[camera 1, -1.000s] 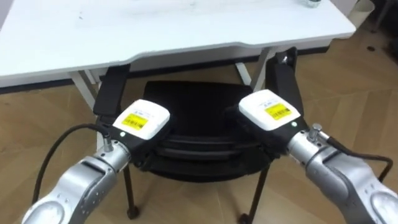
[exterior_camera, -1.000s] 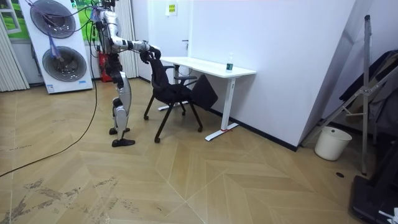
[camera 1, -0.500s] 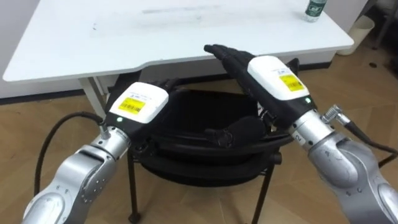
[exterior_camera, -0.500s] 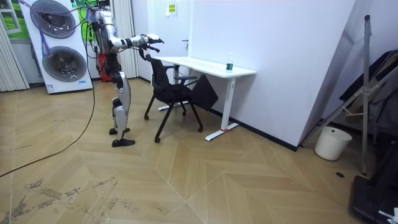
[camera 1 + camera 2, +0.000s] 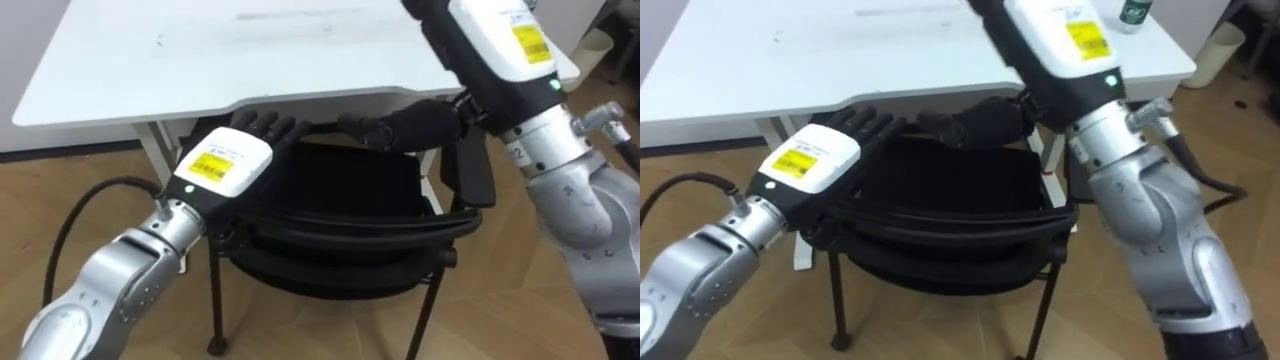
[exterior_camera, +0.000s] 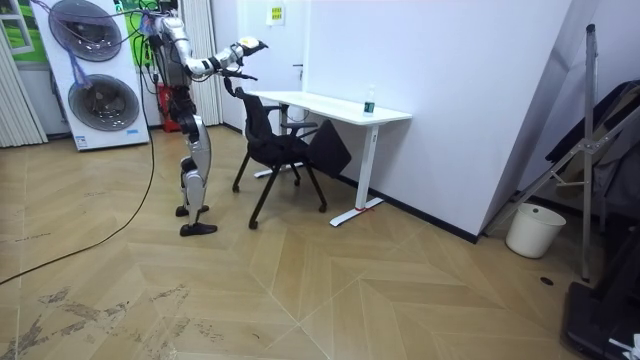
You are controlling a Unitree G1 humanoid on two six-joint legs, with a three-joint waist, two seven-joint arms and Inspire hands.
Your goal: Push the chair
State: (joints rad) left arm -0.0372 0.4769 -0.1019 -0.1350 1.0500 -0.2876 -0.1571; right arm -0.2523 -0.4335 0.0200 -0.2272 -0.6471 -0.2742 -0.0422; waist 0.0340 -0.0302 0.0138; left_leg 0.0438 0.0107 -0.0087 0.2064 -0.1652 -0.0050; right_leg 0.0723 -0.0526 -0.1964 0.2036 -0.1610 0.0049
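Resting left hand point(image 5: 225, 165), fingers point(image 5: 266, 125) straight, on black metal-framed chair point(image 5: 350, 228) by white tabletop point(image 5: 200, 60); holding right hand point(image 5: 490, 40) aloft, fingers open.

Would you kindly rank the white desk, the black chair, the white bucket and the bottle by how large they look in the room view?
Largest to smallest:
1. white desk
2. black chair, about as tall as the desk but narrower
3. white bucket
4. bottle, tiny on the desk
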